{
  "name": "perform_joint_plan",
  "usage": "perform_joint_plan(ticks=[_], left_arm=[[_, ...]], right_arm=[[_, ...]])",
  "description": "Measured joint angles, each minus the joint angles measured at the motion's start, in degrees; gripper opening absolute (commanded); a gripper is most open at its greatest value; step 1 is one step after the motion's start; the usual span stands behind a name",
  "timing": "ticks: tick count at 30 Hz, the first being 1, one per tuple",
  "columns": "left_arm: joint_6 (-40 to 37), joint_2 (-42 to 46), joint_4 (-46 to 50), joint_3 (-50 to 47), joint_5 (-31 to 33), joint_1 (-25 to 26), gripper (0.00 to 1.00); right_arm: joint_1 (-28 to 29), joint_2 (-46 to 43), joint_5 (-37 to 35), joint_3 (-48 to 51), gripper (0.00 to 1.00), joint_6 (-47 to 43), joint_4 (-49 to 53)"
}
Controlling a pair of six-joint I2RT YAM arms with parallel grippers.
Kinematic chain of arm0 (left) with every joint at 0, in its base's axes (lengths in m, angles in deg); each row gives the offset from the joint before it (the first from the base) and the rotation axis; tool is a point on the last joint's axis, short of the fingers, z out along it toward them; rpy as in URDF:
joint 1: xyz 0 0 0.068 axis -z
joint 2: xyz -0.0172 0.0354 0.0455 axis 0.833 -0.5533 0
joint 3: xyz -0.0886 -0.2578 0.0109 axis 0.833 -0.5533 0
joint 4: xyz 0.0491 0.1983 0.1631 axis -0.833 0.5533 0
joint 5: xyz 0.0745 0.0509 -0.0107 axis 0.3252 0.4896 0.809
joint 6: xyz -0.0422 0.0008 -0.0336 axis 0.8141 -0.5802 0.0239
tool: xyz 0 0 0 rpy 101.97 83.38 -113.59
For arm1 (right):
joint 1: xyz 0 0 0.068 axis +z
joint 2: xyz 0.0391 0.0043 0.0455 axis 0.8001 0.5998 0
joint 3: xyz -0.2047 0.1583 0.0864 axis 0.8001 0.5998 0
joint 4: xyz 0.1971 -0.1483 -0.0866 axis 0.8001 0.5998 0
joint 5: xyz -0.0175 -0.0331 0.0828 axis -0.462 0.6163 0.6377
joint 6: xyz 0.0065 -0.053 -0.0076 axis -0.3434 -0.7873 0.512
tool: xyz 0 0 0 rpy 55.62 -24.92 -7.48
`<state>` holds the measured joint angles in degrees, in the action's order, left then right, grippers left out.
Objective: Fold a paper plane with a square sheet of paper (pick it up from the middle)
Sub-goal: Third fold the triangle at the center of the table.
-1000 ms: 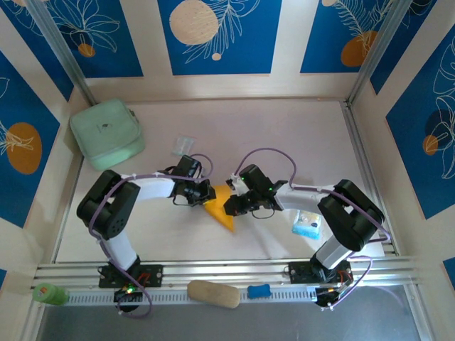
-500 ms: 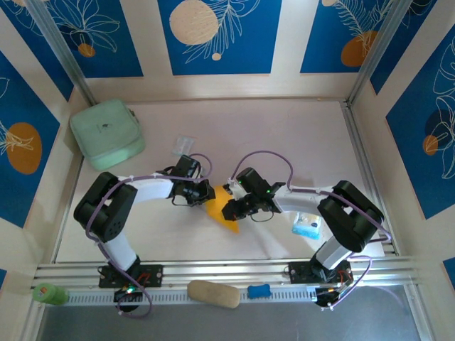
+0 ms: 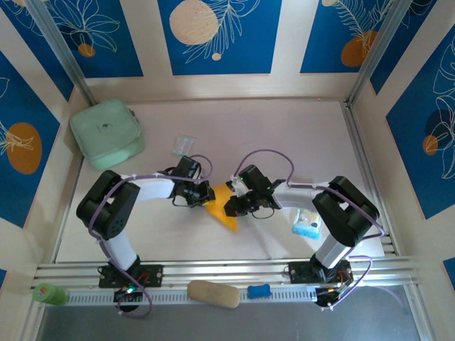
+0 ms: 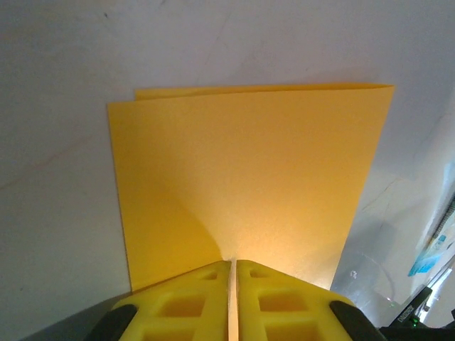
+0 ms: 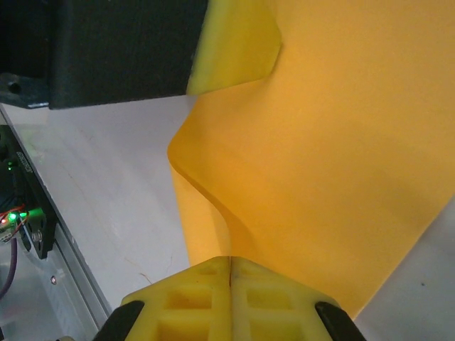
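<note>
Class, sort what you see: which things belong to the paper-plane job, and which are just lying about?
In the job: square sheet of paper, left gripper, right gripper, both shut on it.
Lying about: mint-green pouch, clear wrapper, blue-and-white packet, tan oval lump.

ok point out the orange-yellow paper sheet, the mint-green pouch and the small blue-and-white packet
orange-yellow paper sheet (image 3: 222, 215): top external view, on its lower pointed part
mint-green pouch (image 3: 106, 133): top external view, middle of its top face
small blue-and-white packet (image 3: 307, 224): top external view, its middle
</note>
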<state>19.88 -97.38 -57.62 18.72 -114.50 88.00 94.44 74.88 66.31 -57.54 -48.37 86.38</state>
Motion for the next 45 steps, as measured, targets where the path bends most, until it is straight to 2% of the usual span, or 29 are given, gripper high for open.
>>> perform_joint_plan(ticks=[16,45], left_arm=[[0.0,-0.2,0.0,0.2,-0.2,0.0,0.1],[0.0,-0.2,0.0,0.2,-0.2,0.0,0.1]], right_arm=[[-0.1,1.9,-2.6,-1.6,0.04,0.0,0.3],[0.9,1.9,-0.8,-2.5,0.04,-0.4,1.9]])
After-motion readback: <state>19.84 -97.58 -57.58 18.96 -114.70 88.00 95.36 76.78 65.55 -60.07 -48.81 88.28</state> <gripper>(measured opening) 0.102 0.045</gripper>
